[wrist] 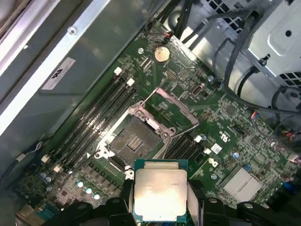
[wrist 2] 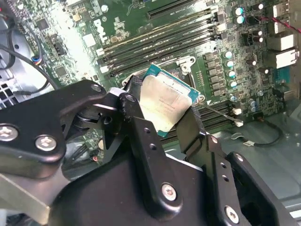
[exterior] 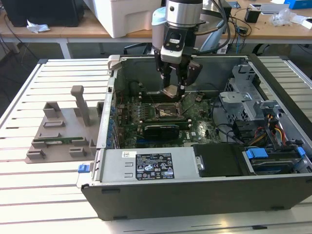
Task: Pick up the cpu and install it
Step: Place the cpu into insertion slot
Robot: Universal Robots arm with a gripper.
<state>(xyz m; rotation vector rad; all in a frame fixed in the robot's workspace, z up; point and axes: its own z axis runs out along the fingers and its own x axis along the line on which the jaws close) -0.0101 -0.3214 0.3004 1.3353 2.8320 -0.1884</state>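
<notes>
First wrist view: cpu (wrist: 160,186) gripped in claw (wrist: 160,197).

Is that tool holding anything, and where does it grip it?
Yes. The tool holds the cpu, a flat silver chip, pinched by two opposite edges, near the open socket.

Second wrist view — cpu (wrist 2: 165,104) side edges hidden under fingers (wrist 2: 133,106) of end effector (wrist 2: 162,107); socket (wrist 2: 187,62) mostly behind cpu.
</notes>
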